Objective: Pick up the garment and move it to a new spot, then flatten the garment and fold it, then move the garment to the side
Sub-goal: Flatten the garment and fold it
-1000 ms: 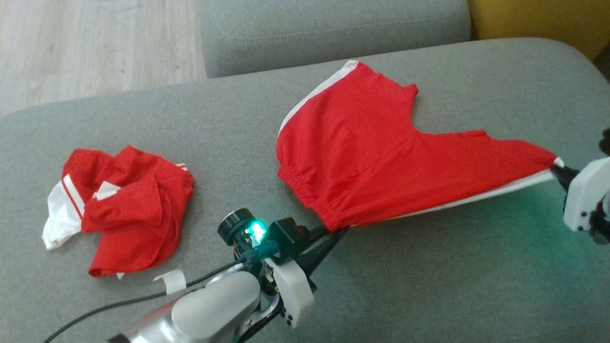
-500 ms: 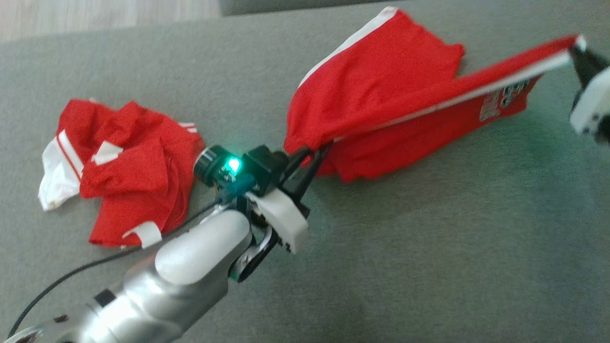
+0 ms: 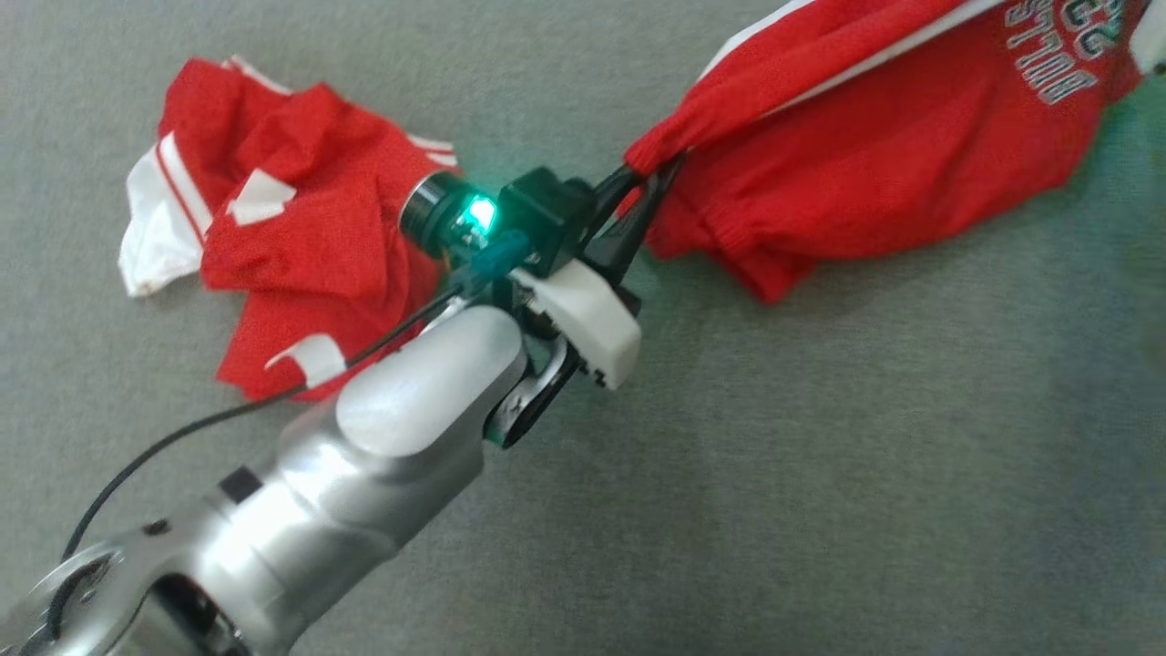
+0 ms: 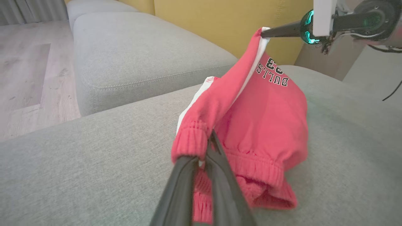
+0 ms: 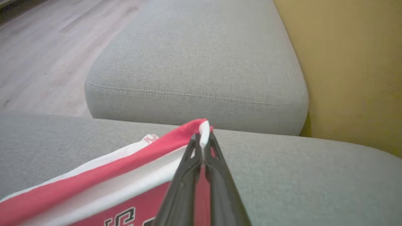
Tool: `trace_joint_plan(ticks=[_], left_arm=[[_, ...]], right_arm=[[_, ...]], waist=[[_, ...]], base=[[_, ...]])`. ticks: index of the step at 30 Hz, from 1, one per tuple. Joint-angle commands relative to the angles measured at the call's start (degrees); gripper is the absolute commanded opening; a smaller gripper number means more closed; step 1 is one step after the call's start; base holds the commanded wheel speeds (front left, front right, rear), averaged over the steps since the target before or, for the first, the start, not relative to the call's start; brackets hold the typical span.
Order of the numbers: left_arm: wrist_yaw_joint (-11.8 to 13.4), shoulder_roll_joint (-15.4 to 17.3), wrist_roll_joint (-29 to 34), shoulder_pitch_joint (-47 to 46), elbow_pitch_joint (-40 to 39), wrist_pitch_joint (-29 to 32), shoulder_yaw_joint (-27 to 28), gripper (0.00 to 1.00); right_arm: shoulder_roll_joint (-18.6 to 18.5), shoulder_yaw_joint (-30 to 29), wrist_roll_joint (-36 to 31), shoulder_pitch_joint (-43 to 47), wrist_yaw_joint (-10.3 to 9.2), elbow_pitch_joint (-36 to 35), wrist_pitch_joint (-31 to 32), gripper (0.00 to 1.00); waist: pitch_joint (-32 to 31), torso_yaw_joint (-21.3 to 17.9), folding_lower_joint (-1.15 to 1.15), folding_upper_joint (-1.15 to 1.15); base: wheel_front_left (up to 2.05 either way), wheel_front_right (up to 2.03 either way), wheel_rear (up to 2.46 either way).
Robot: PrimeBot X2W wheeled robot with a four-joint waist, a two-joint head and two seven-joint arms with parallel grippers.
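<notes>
The garment (image 3: 874, 155) is a pair of red shorts with white side stripes and printed lettering, lifted and folding over itself above the grey cushion. My left gripper (image 3: 658, 171) is shut on the elastic waistband (image 4: 191, 141) at the garment's near-left corner. My right gripper (image 5: 203, 138) is shut on the hem corner with the white stripe, held high; from the left wrist view its fingers (image 4: 279, 31) pinch that corner at the upper right. The lower layer of the garment (image 4: 267, 125) still sags onto the cushion.
A second crumpled red-and-white garment (image 3: 282, 219) lies on the cushion just left of my left wrist. A grey sofa cushion (image 3: 820, 474) carries everything; another cushion (image 5: 194, 69) lies beyond, with wooden floor (image 4: 28, 69) and a yellow wall (image 5: 351, 62) behind.
Both grippers have moved their corners of the shorts sideways and over, turning the printed side into view. The head camera has tilted down, shifting the whole picture.
</notes>
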Motion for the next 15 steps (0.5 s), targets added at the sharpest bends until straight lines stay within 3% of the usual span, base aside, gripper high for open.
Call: trace_joint_plan(ticks=[1,15], left_arm=[[-0.4,-0.2,0.4,-3.0,-0.4,-0.7,2.3,0.0],[-1.9,-4.6,0.6,-6.0,4.5,-2.7,1.4,0.0]], right_arm=[[0.3,0.1,-1.0,-2.5,-0.05,-0.1,-1.1,0.0],[0.6,1.9,-3.5,-8.4,-0.05,8.9,-6.1,0.0]], waist=[[3.1,2.9,-0.02,0.0],[6.5,6.5,-0.02,0.0]], base=[[0.0,0.0,0.0],[0.0,0.0,0.0]])
